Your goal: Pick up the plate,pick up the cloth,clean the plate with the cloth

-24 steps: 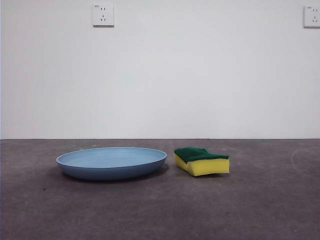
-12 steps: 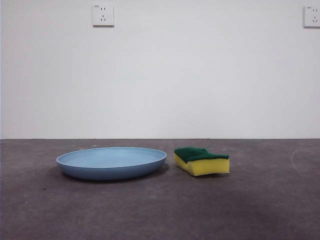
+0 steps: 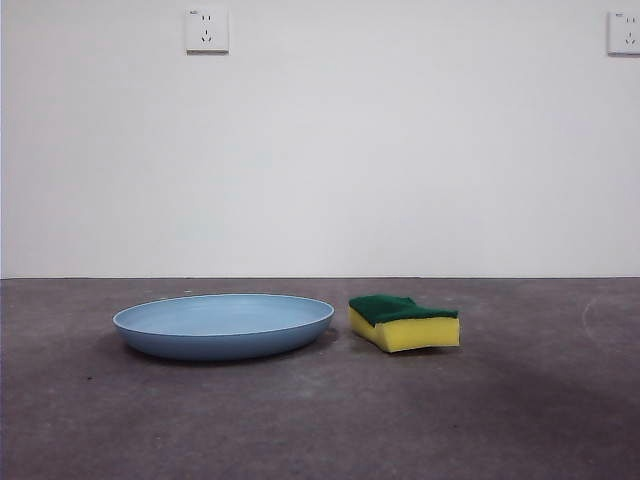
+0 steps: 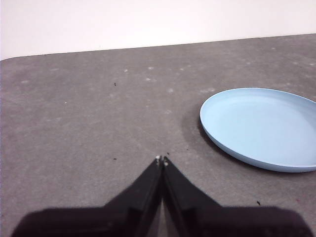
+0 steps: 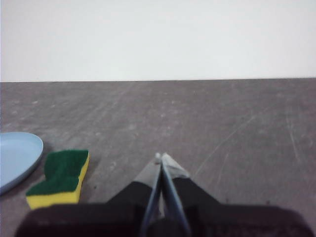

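On the grey tabletop (image 3: pixel 320 420) nothing has shifted over the last second: I see the plate (image 3: pixel 223 325) lying flat, the cloth (image 3: pixel 404 322) just beside it, apart. My left claw (image 4: pixel 161 160) and right claw (image 5: pixel 160 157) hover clenched and empty, so no pickup has begun. Nothing blocks either; only wall sockets (image 3: pixel 206 30) behind.

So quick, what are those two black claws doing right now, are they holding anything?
Left gripper: shut, holding nothing, beside the round light-blue plate.
Right gripper: shut, holding nothing, near the yellow-and-green sponge.
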